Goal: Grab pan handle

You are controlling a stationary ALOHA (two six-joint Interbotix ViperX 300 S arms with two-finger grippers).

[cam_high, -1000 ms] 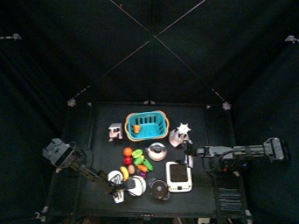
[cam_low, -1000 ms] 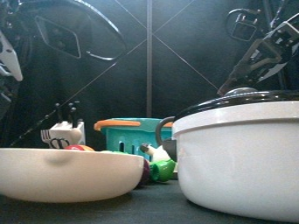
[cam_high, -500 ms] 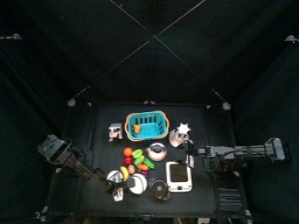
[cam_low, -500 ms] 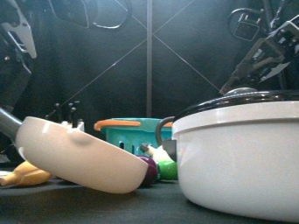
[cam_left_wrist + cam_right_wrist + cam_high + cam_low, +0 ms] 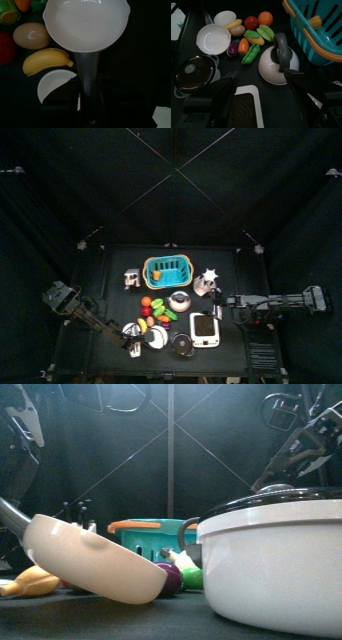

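Around the small black table point(image 5: 107, 266), black curtains point(image 5: 171, 188) are hanging on every side, thin lines crossing at the back. From above, the toys are crowding the table's middle and front: a teal basket point(image 5: 168, 271) towards the back, bright play food below it, and a white pot point(image 5: 274, 564) at the front edge.

At the front left, the left gripper point(image 5: 87, 102) is clamping the handle point(image 5: 89, 75), which is running left between its jaws from the pan point(image 5: 85, 25). The front camera is showing what the overhead one is not: the pan is tilting, handle end raised at the left, and the pot is filling the right side of that view. The left wrist camera is picking out a banana point(image 5: 47, 61), a pale egg point(image 5: 30, 35) and a cream disc point(image 5: 53, 85) lying just beside the pan.

Over on the right, the right gripper point(image 5: 261, 100) is hanging with its jaws wide apart, holding nothing. Its camera is looking down on a white kettle point(image 5: 278, 62) beside the basket, and a small lidded pot point(image 5: 194, 70) near the pan.
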